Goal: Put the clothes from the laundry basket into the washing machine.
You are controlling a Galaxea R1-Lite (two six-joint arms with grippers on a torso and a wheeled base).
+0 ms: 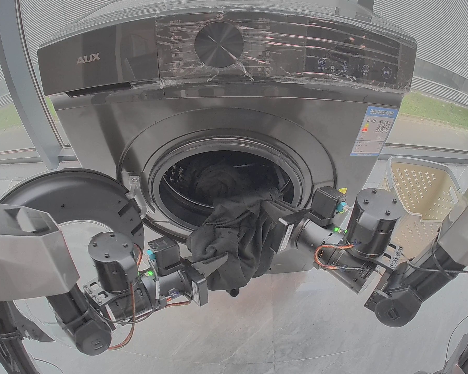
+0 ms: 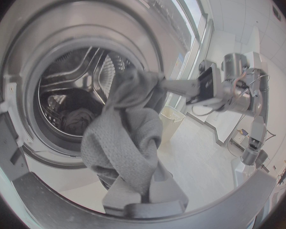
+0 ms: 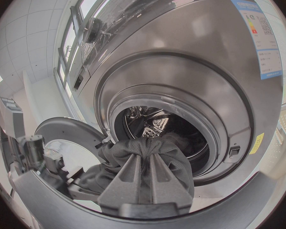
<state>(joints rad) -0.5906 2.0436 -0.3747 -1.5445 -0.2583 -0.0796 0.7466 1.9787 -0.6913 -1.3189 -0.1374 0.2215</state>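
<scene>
Right now my two grippers share one dark, waffle-knit garment. My right gripper has its wedge-shaped fingers closed on a bunched upper fold, and my left gripper pinches a lower fold. At frame centre the limp cloth sags across the round mouth of the brushed-metal washing machine. A perforated cream laundry basket stands at the right edge.

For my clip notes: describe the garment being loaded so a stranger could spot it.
Find the grey washing machine with its round door open. Before its opening hangs the dark garment, held by the left gripper and right gripper. Unlike the clothes lying in the drum, it is bunched in mid-air.
</scene>
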